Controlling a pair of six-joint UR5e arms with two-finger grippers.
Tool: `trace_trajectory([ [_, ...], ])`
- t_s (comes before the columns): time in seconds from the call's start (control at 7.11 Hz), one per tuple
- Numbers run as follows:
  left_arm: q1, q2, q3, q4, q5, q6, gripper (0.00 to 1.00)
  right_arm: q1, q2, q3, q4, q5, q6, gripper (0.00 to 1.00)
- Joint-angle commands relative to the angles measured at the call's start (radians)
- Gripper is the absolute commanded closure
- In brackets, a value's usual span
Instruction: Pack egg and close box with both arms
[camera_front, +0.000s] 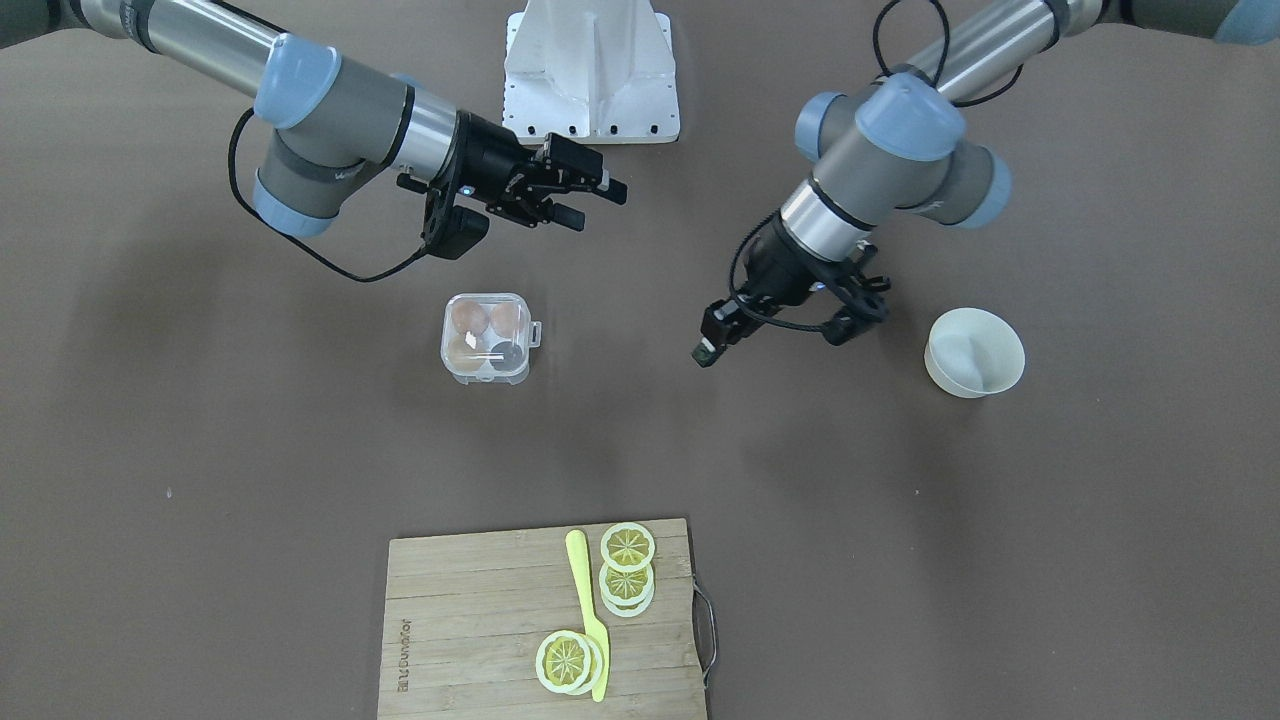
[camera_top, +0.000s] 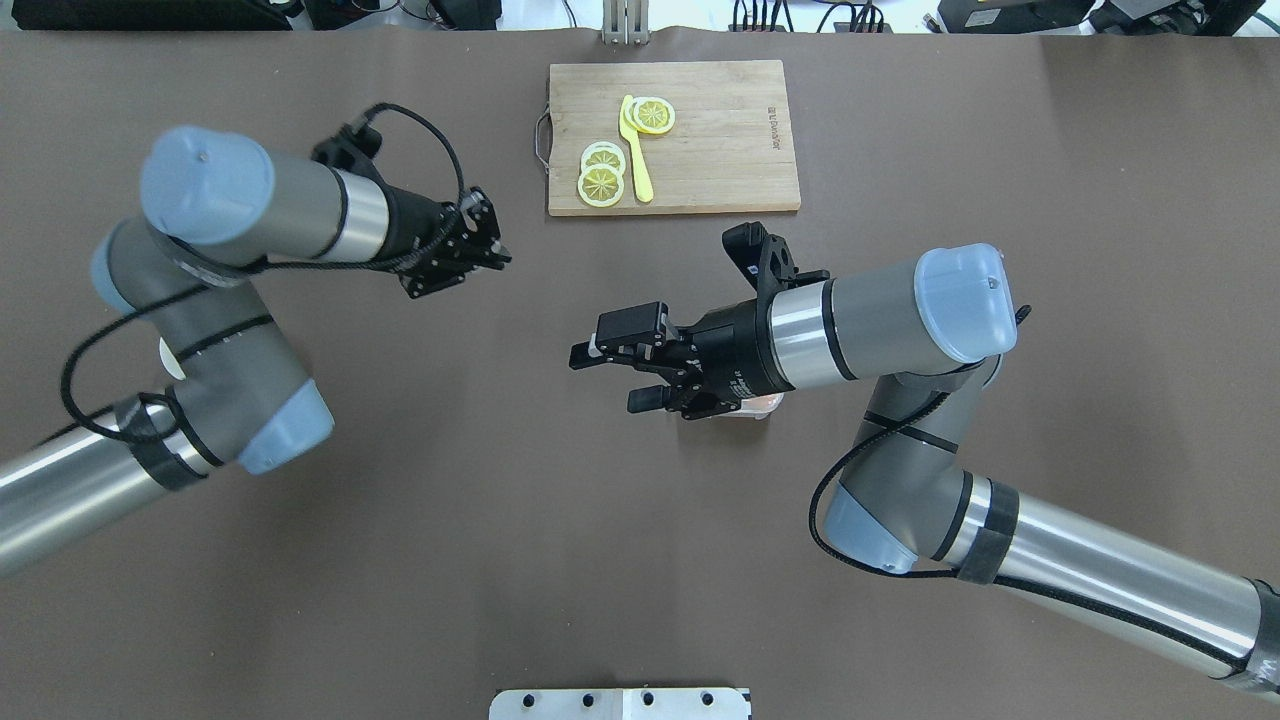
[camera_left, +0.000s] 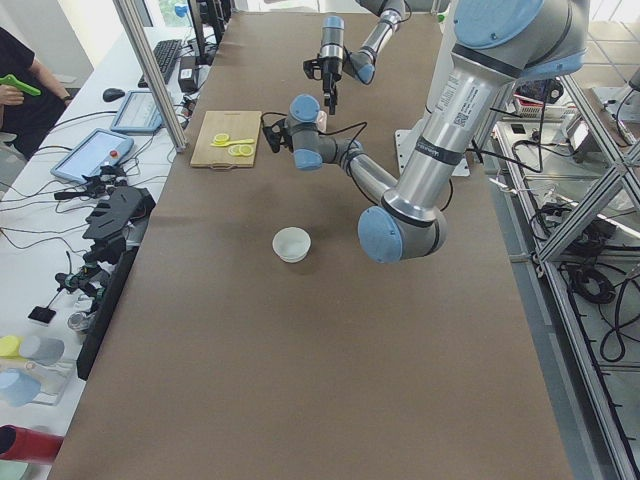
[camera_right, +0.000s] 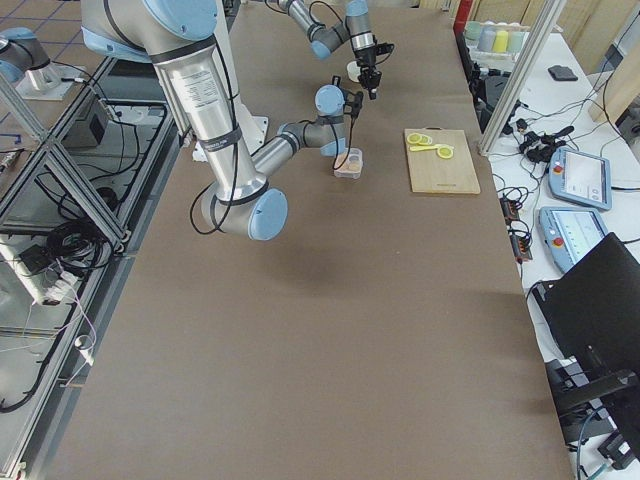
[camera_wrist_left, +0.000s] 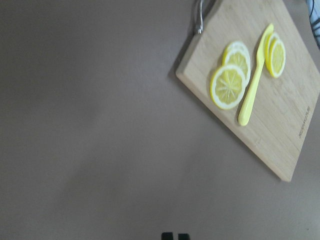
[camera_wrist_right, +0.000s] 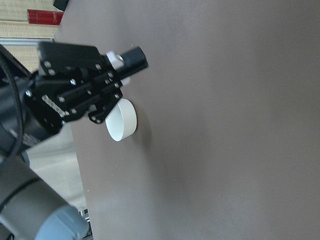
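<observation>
Closest to the front camera is the wooden cutting board (camera_front: 470, 600), with lemon slices (camera_front: 627, 548) and a yellow knife (camera_front: 588, 610) lying on it. Further back, the right gripper (camera_front: 588, 200) has its fingers spread wide with nothing between them, hanging over the table near the box (camera_front: 485, 378) but not touching it. Meanwhile the left gripper (camera_front: 708, 345) looks pinched together on nothing, with the white bowl (camera_front: 950, 380) off to its side. Lid looks down on the box, and the orange-brown egg (camera_front: 505, 318) sits in one cell, with another like it and a paler one in two more. Fourth cell looks dark, can't tell what's in it.
</observation>
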Motion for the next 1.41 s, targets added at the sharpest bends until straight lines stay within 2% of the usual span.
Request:
trace_trajectory([
  [0.0, -0.145, 0.011, -0.005, 0.026, -0.081, 0.004, 0.02, -0.015, -0.044, 0.200, -0.184, -0.004, 0.001, 0.01],
  [0.14, -0.189, 0.029, -0.010, 0.027, -0.082, 0.048, 0.02, 0.024, -0.062, 0.272, -0.280, -0.004, -0.008, 0.01],
  [0.28, -0.231, 0.071, -0.028, 0.027, -0.084, 0.112, 0.02, 0.122, -0.075, 0.291, -0.322, 0.010, -0.043, 0.01],
  [0.42, -0.266, 0.113, -0.047, 0.027, -0.082, 0.178, 0.02, 0.195, -0.098, 0.294, -0.324, 0.030, -0.144, 0.01],
  [0.56, -0.317, 0.150, -0.061, 0.029, -0.081, 0.238, 0.02, 0.289, -0.173, 0.290, -0.335, 0.066, -0.259, 0.01],
  [0.7, -0.387, 0.196, -0.068, 0.029, -0.082, 0.348, 0.02, 0.385, -0.210, 0.286, -0.432, 0.070, -0.468, 0.01],
  [0.84, -0.458, 0.256, -0.079, 0.046, -0.082, 0.563, 0.02, 0.450, -0.265, 0.286, -0.549, 0.070, -0.722, 0.01],
  [0.98, -0.513, 0.302, -0.108, 0.149, -0.082, 0.792, 0.02, 0.501, -0.299, 0.286, -0.699, 0.050, -0.942, 0.01],
  [1.27, -0.628, 0.344, -0.192, 0.474, -0.081, 1.235, 0.02, 0.578, -0.328, 0.282, -1.044, -0.035, -1.434, 0.01],
])
